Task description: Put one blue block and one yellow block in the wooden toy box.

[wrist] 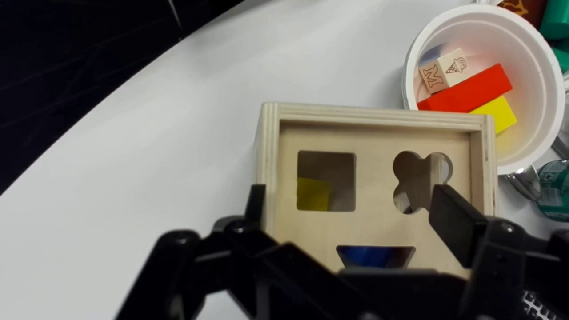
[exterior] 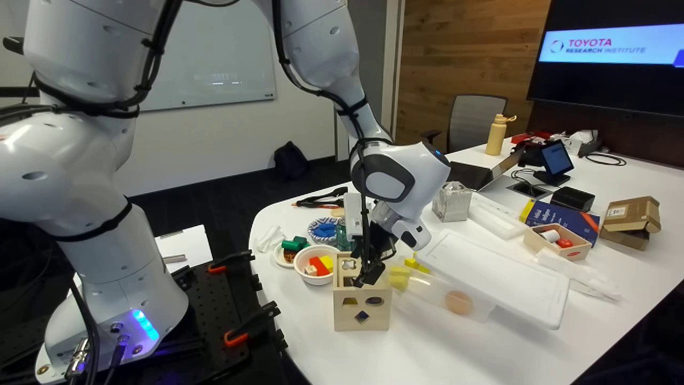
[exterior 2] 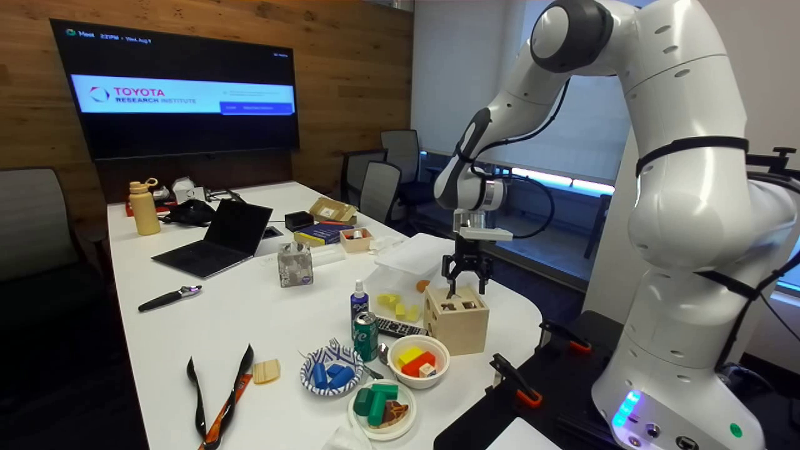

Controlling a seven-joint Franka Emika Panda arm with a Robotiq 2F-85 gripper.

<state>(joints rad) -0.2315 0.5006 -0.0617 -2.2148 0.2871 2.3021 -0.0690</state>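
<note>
The pale wooden toy box (exterior 2: 459, 328) stands on the table, also seen in an exterior view (exterior: 347, 315) and the wrist view (wrist: 378, 226). Through its square hole I see a yellow block (wrist: 312, 194) inside; through the trapezoid hole a blue block (wrist: 369, 256). My gripper (exterior 2: 467, 291) is open and empty, pointing down over the box top; its fingers (wrist: 352, 206) are spread wide in the wrist view. I cannot tell if a fingertip touches the box. Blue blocks (exterior 2: 331, 375) lie in a patterned bowl (exterior 2: 304, 376). A yellow block (wrist: 500, 116) lies in the white bowl (wrist: 544, 89).
Beside the box are a green can (exterior 2: 365, 337), a purple spray bottle (exterior 2: 359, 306) and a remote (exterior 2: 400, 328). A clear bin (exterior: 481, 307) with yellow pieces and a white lid (exterior: 497, 278) lies behind. A plate of green blocks (exterior 2: 409, 425) stands near the patterned bowl.
</note>
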